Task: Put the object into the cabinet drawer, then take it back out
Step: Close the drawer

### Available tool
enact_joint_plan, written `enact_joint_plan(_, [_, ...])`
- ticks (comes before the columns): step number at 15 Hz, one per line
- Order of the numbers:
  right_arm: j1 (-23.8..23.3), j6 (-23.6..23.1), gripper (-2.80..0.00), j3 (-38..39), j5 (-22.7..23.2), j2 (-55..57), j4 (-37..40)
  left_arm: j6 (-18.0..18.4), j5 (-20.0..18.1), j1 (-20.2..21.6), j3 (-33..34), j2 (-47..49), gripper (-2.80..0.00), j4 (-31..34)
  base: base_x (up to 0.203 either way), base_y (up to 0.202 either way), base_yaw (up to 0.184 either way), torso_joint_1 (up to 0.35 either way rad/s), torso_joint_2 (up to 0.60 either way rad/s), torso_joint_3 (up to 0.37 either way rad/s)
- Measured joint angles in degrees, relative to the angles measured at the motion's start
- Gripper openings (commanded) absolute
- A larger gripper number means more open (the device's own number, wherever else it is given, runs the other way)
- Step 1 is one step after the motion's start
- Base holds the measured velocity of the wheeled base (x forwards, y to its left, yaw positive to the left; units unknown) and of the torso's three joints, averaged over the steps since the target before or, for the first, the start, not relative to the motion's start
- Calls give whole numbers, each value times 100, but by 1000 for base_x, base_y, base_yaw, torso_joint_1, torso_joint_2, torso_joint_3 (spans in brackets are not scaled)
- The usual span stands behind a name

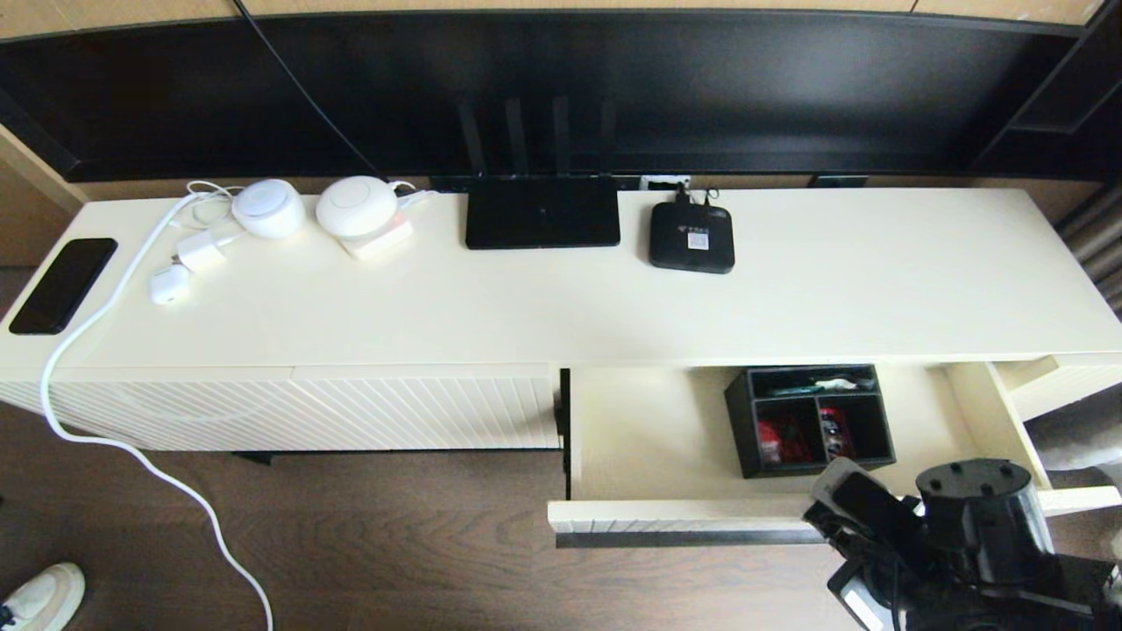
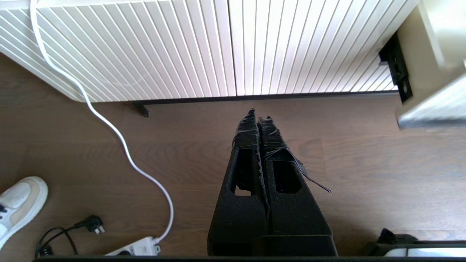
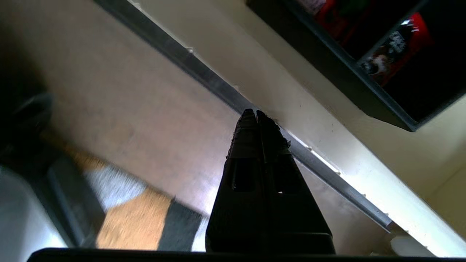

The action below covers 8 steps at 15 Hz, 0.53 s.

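Right hand point(image 3: 256, 113): nearest item, low at the front of the open drawer. Fingers pressed together, holding nothing. In the right wrist view the tips sit over the drawer's front edge, just at the dark handle bar point(image 3: 204, 78). In the head view the arm's black wrist stands in front of the drawer's right end.

Left hand point(image 2: 259, 114): parked over the wood floor point(image 2: 382, 171), before the ribbed panel point(image 2: 204, 47); fingers closed, empty. White cable point(image 2: 109, 127) trails across the floor beside it.

Drawer point(image 1: 640, 438): pulled out, cream inside, front rail toward the robot.

Box point(image 1: 808, 419): black, three compartments, resting on the drawer floor toward the right half, near the front rail but apart from it. Red packets show in the square compartments. Not touched by either hand.

Desk point(image 1: 877, 280): cabinet top behind the drawer. Carries a router point(image 1: 542, 212), a small black device point(image 1: 692, 237), two white round units and a phone at the far left.

Step in hand, as judged: the box is already in the drawer, and the right hand looks to be pushing the drawer closed. Handling notes for the later take-out:
- Spread the right fingers before going down; closed as they are, they cannot take a wall.
- Clear the front rail on the way in.
- Straddle one wall or divider of the box rather than a packet.
- Lift level, so the packets stay put, and rise above the drawer sides before drawing back.
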Motion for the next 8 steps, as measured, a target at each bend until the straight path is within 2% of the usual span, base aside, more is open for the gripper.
enact_joint_plan(8, [-330, -478, -280, -99, -6, 505, -1272, 2, -1, 0, 0, 0, -280, -1, 0, 0, 0, 0, 0, 0])
